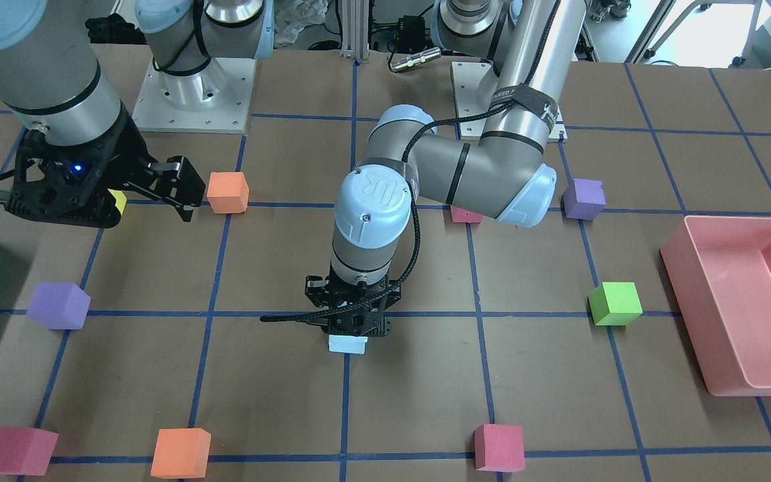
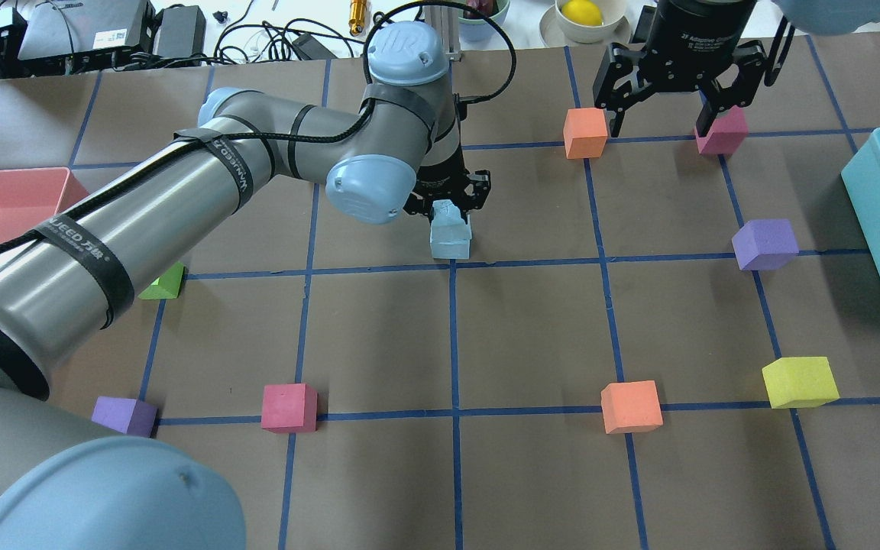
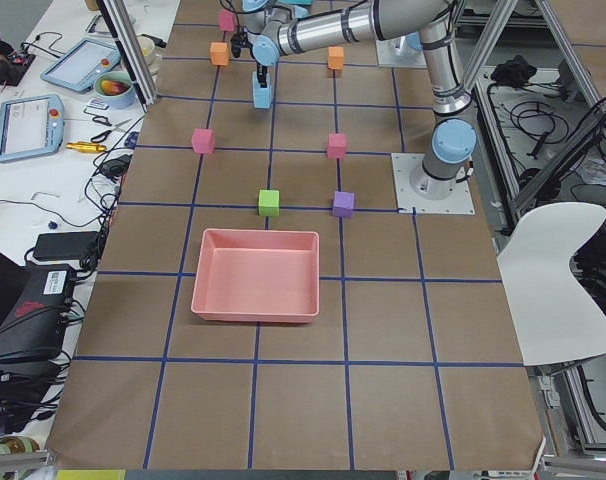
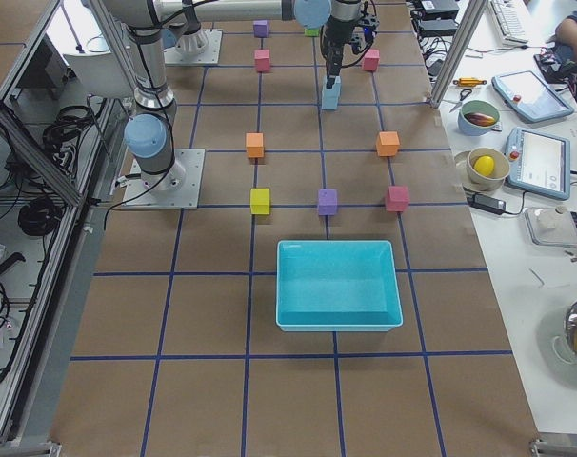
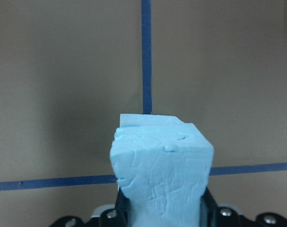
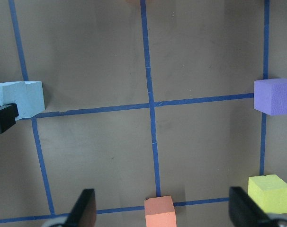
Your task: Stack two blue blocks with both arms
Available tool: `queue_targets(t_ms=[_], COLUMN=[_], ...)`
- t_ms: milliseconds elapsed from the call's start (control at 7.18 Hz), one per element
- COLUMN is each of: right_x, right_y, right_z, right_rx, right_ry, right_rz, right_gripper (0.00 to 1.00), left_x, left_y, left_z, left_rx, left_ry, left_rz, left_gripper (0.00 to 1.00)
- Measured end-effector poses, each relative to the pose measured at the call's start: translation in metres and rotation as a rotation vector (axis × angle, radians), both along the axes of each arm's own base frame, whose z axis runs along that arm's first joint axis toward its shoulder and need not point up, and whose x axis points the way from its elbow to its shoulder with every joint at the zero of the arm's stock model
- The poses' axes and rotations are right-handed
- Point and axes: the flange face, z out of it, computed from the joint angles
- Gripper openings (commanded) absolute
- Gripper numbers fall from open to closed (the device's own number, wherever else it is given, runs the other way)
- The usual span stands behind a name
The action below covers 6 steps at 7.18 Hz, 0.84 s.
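Two pale blue blocks stand stacked near the table's middle. The upper one [image 2: 446, 213] sits on the lower one [image 2: 452, 244], slightly offset. My left gripper [image 2: 448, 200] points straight down and is shut on the upper block [image 5: 160, 175]; the lower block's top edge [image 5: 148, 119] shows just beyond it. The stack also shows under the gripper in the front-facing view [image 1: 347, 344]. My right gripper [image 2: 673, 114] is open and empty. It hangs above the table, near an orange cube [image 2: 585, 132] and a yellow cube [image 2: 721, 137].
A teal bin [image 2: 868, 206] stands at the right and a pink bin [image 1: 683, 314] at the left of the robot. Purple [image 2: 765, 244], yellow [image 2: 799, 382], orange [image 2: 630, 406], pink [image 2: 289, 406], purple [image 2: 124, 415] and green [image 2: 165, 283] cubes lie on the grid.
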Motion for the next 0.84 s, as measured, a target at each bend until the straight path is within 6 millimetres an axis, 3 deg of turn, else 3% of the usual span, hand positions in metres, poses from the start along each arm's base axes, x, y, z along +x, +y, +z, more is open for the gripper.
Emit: queue_targets(t_ms=[278, 418, 696, 835], right_x=[-0.001, -0.002, -0.003, -0.003], right_y=[0.01, 0.012, 0.014, 0.014], right_z=[0.0, 0.001, 0.001, 0.002], right_rx=[-0.006, -0.007, -0.009, -0.011], right_ry=[0.0, 0.001, 0.002, 0.001], right_rz=[0.001, 0.006, 0.002, -0.001], right_gripper=[1.0, 1.0, 1.0, 1.0], left_x=[-0.009, -0.01, 0.003, 0.024], left_y=[0.001, 0.001, -0.002, -0.005], left_z=[-0.013, -0.005, 0.036, 0.061], left_rx=[0.01, -0.008, -0.058, -0.068], left_ry=[-0.009, -0.002, 0.013, 0.014], left_rz=[0.011, 0.011, -0.004, -0.009], left_gripper=[1.0, 1.0, 1.0, 1.0])
